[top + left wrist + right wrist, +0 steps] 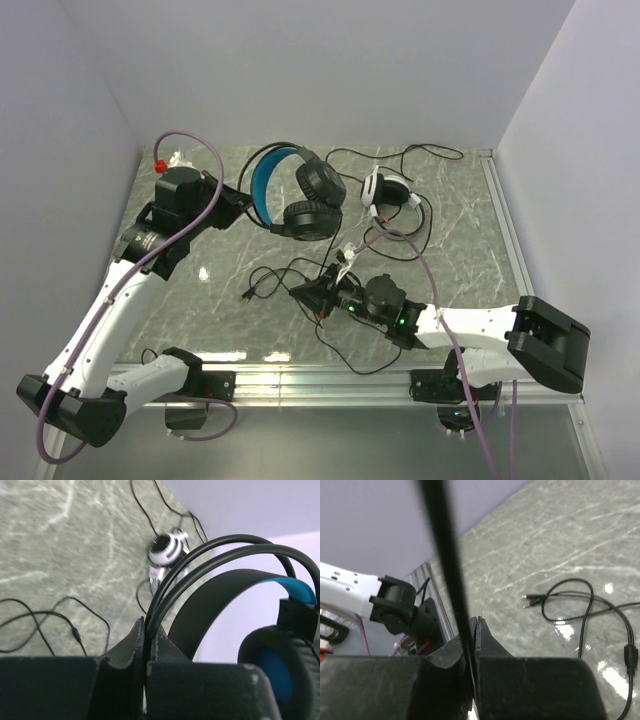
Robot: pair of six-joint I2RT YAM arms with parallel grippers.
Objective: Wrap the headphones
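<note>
- Left claw (238, 200): closed on the thin twin bands at the top of the black headset with the blue headband (290, 190). In the left wrist view both bands pass between the fingers (137, 642). The headset is at the rear left of the worktop (470, 250), tilted, with the ear cups pointing towards the centre. I cannot tell whether the cups rest on the surface.
- Right claw (308, 294): closed on a thin black cable (445, 555), which runs straight up and taut out of the jaws in the right wrist view. It sits low at the centre front of the worktop.
- White headset (386, 190): lies at the rear centre, apart from both claws, with its own cable looped around it.
- Loose cable: several slack loops lie between the two claws. The plug end (531, 598) lies free on the worktop to the left of the right claw.
- Judged step: winding the cable onto the held headset, with the left claw as anchor and the right claw as feeder.
- Recommendations for the step:
  - Hold the left grip firm and level, as the bands are thin and could twist in the jaws.
  - Carry the cable around the headband in wide, even turns, with light tension only.
  - Keep the path away from the white headset's loops, which lie near the right claw's cable. I cannot tell whether the two cables cross.
  - Watch the free plug end for snagging under the right arm.
</note>
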